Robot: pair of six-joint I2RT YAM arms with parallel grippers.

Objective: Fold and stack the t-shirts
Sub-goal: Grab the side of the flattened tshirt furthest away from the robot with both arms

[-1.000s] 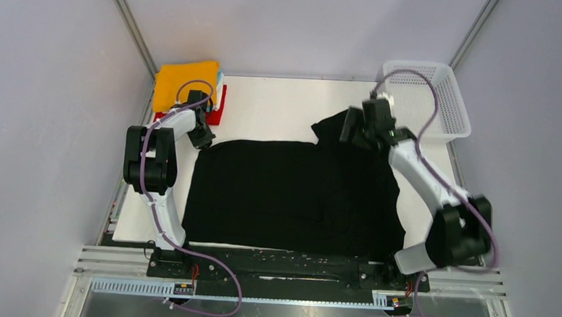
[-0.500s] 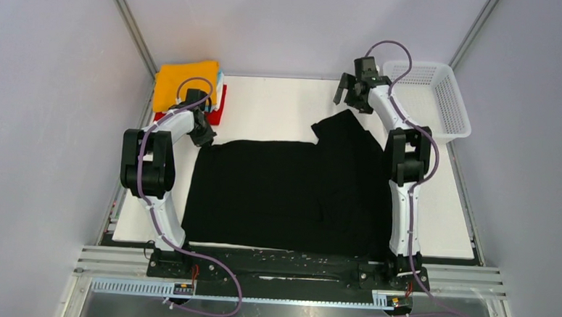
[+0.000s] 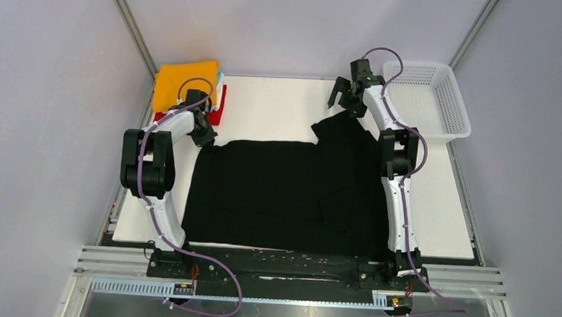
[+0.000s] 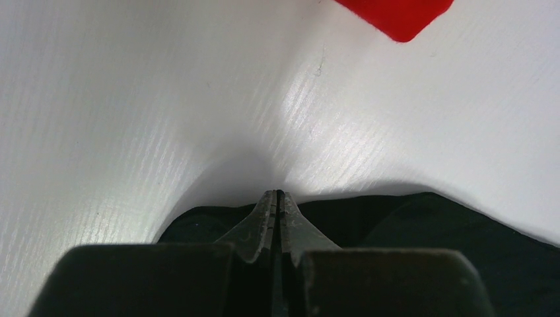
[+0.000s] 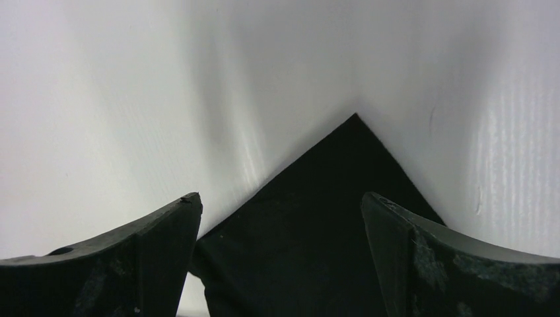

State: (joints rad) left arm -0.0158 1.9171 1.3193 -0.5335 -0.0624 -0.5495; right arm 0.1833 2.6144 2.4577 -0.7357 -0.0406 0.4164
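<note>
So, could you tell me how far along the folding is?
Done: a folded stack, orange on top. In hand: the left gripper pinches the black shirt at its far-left corner; the right gripper hangs open over the far-right one. Left: folding and stacking it.

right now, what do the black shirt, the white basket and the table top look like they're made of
The black t-shirt: soft matte cloth, likely cotton knit; it lies limp with creases and no shine. The basket: white plastic, by its stiff moulded mesh walls. The table top: white, slightly glossy sheet with fine ribbed lines, perhaps corrugated plastic or laminate; unclear which.
</note>
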